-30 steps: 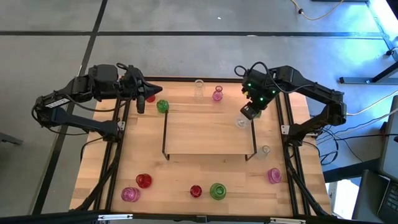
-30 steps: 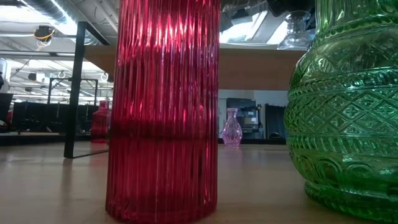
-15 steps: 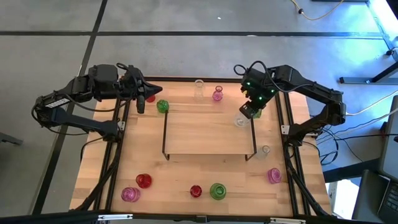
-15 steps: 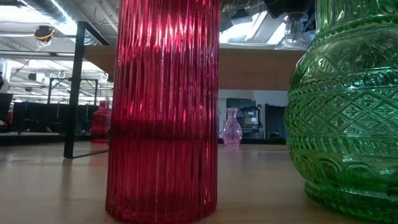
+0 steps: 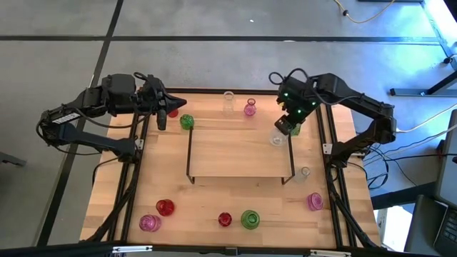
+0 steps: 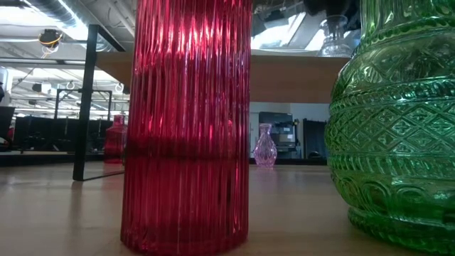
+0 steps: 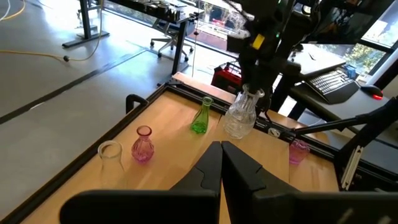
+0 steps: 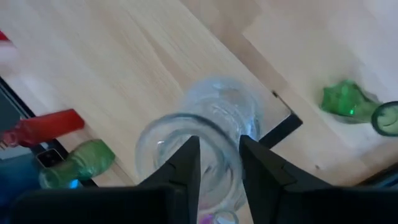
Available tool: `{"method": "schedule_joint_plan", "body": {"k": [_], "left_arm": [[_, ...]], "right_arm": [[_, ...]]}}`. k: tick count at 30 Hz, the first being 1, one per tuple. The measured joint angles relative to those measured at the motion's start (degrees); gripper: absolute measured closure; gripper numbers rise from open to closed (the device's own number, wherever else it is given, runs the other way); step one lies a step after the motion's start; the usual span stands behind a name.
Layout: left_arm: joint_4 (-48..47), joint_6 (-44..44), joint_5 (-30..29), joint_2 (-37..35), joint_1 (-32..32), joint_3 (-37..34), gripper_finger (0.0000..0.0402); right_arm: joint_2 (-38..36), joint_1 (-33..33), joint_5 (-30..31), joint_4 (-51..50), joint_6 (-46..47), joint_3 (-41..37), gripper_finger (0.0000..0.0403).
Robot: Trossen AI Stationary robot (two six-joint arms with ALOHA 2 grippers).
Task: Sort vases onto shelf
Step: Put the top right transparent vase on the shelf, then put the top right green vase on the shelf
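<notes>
Two black jointed arms, looped black cables, green lights on right wrist

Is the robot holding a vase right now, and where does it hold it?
Hard to tell. The right gripper sits astride the rim of the clear vase on the shelf. The left gripper is shut, empty.

This was a robotics lab or workshop rather than a home. A wooden table (image 5: 107, 193) framed by black rails stood on a bare grey concrete floor (image 5: 214, 64) marked with dark lines, with loose cables (image 5: 371, 14) trailing across it. Beyond the table the room held office chairs (image 7: 163, 42), a desk carrying a keyboard (image 7: 329, 81) and mouse (image 7: 373, 92), large windows (image 7: 367, 43) and exposed ceiling ductwork (image 6: 71, 11).
</notes>
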Motion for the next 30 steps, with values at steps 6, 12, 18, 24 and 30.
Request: {"method": "schedule_joint_plan", "body": {"k": [6,12,18,24,30], "left_arm": [[0.00,0.04,0.00,0.00,0.02,0.00,0.0401],[0.00,0.06,0.00,0.00,0.02,0.00,0.0401],[0.00,0.06,0.00,0.00,0.02,0.00,0.0401],[0.00,0.08,0.00,0.00,0.02,0.00,0.0401],[-0.09,0.10,0.11,0.50,0.02,0.02,0.0401]], "right_arm": [[-0.06,0.00,0.47,-1.39,0.04,3.60,0.0309],[-0.08,0.00,0.21,-2.05,0.49,4.00,0.0308],[-0.39,0.00,1.68,-1.99,0.94,4.02,0.0308],[-1.11,0.00,5.43,-2.04,1.40,7.50,0.0308],[-2.36,0.79,4.17,-1.68,4.83,14.35,0.0308]]}}
